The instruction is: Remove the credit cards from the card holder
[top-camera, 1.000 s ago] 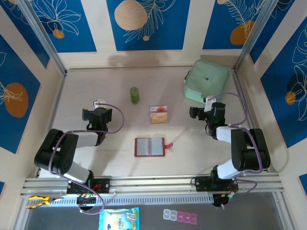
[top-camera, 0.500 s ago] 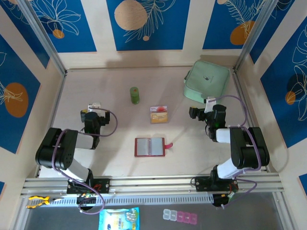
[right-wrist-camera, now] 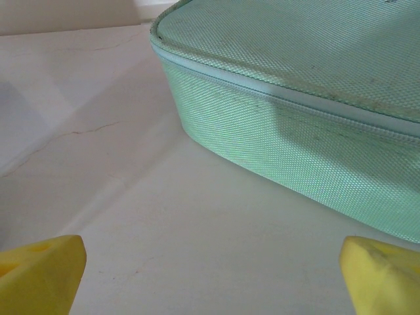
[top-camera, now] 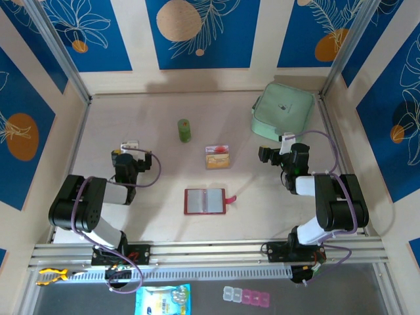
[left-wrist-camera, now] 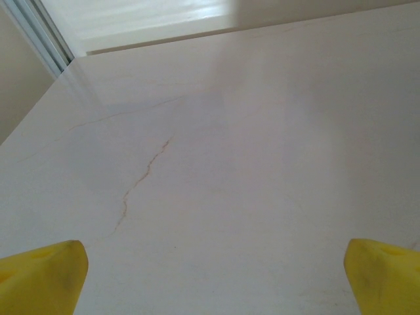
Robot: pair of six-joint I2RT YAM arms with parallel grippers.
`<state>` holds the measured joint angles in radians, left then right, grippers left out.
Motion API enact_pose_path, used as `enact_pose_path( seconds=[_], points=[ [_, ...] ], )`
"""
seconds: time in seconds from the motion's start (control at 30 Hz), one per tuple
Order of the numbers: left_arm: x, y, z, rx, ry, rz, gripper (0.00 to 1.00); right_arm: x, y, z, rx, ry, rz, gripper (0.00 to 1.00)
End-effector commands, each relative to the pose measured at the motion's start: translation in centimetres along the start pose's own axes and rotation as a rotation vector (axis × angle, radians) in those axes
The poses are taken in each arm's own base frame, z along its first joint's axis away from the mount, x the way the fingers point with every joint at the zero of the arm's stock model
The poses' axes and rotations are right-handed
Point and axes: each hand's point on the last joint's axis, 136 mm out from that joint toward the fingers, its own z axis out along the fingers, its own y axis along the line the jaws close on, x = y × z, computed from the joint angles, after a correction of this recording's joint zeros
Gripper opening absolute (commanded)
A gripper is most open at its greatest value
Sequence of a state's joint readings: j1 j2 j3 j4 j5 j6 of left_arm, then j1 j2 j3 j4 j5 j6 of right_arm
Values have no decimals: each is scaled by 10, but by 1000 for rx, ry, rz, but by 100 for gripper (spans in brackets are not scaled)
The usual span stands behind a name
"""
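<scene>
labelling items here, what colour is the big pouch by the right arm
Mint green, woven texture; the pouch shows best in the right wrist view.

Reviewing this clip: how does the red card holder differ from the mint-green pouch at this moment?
Colour: the card holder is red with greyish pockets; the pouch is mint green. Size: the card holder is far smaller than the pouch. State: the card holder lies opened flat; the pouch looks closed. Place: the card holder sits mid-table, the pouch at the far right corner. Both rest on the table, untouched.
</scene>
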<state>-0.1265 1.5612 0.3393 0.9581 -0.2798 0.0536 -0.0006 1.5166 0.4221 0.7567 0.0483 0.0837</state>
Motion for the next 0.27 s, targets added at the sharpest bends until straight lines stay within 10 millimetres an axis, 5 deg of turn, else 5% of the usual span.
enact_pose_path(
  seconds=[0.0, 0.23],
  points=[
    [-11, 0, 3, 11, -39, -29, 100, -6, 0, 1, -7, -27, 1, 99],
    [-11, 0, 3, 12, -40, -29, 100, -8, -1, 0, -13, -36, 7, 99]
  ],
)
